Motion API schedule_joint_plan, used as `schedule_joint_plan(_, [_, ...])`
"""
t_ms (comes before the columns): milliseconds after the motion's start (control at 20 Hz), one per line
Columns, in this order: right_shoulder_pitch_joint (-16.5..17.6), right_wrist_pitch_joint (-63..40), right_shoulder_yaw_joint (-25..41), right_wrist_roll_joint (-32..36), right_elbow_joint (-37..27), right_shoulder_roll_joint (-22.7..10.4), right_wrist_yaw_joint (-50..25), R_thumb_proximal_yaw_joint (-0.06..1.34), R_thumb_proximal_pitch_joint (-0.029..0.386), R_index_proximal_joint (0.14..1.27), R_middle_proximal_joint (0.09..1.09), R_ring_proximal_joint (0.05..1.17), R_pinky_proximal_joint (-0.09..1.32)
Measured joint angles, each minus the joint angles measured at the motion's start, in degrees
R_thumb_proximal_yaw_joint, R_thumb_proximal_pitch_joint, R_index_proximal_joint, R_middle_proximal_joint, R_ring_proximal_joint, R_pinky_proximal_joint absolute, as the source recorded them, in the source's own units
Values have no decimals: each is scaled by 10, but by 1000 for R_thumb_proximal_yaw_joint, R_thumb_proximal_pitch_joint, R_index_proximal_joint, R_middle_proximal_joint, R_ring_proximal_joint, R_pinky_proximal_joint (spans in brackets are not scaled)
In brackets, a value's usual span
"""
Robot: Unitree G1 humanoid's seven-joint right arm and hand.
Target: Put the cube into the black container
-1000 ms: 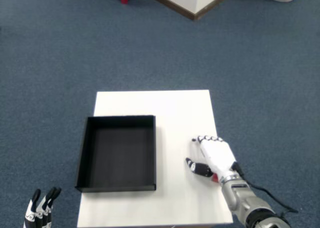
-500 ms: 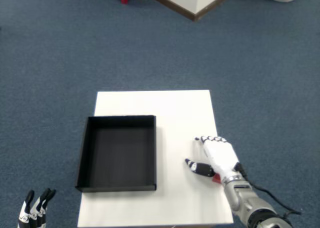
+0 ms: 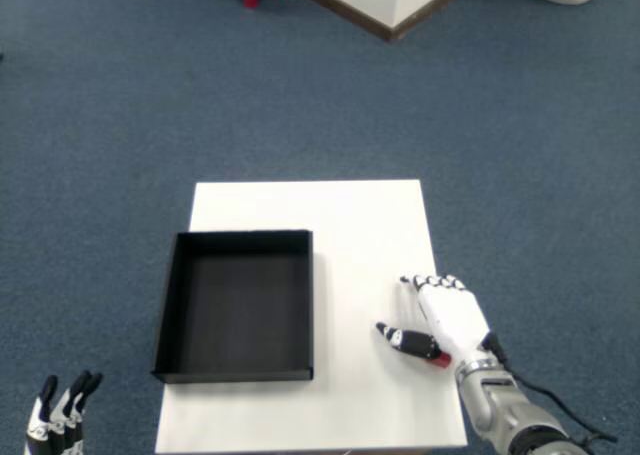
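**A:** Which step is the robot on?

**B:** The grasp, by the look of it. The right hand [image 3: 452, 320] lies low over the near right part of the white table [image 3: 350, 215], palm down, and only a sliver of the red cube [image 3: 440, 358] shows — at the heel of the hand, just behind the thumb. The rest is hidden under the palm.

**A:** Does it have the cube, then?

**B:** That cannot be told. The fingers [image 3: 432, 283] reach forward, close together, and the thumb juts left, away from them. Whether anything presses on the cube underneath is not visible.

**A:** And the black container [image 3: 236, 370]?

**B:** Empty, sitting on the left part of the table, clear of the hand.

**A:** So what does the next move need?

**B:** Probably a firm closure of thumb and fingers around the cube — then a lift high enough to clear the container's near wall, a carry leftward, and a release over its floor.
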Motion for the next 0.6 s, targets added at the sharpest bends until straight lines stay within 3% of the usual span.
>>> schedule_joint_plan(600, [23, -33, 0, 0, 3, -20, -21, 553, -11, 271, 218, 215, 74])
